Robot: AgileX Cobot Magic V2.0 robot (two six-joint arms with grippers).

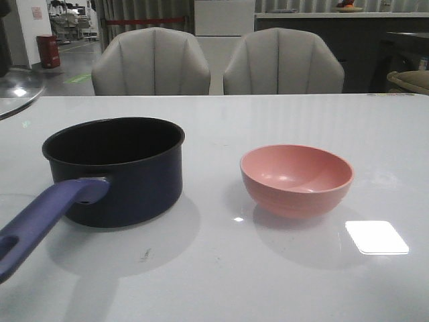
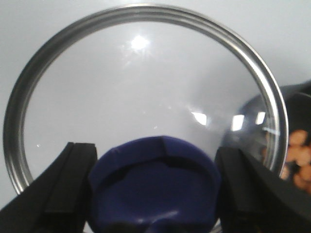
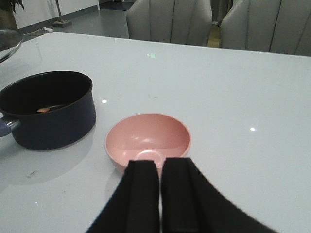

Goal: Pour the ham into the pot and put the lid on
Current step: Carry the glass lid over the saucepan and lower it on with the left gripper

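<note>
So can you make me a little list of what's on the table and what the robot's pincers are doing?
pot: dark blue pot with a long purple handle, standing on the white table, uncovered
ham: orange pieces already inside the pot
bowl: pink bowl beside the pot, upright and empty
lid: glass lid held in the air, not on the pot yet
left pincer: gripping the lid's blue knob
right pincer: shut, holding nothing, near the bowl
</note>
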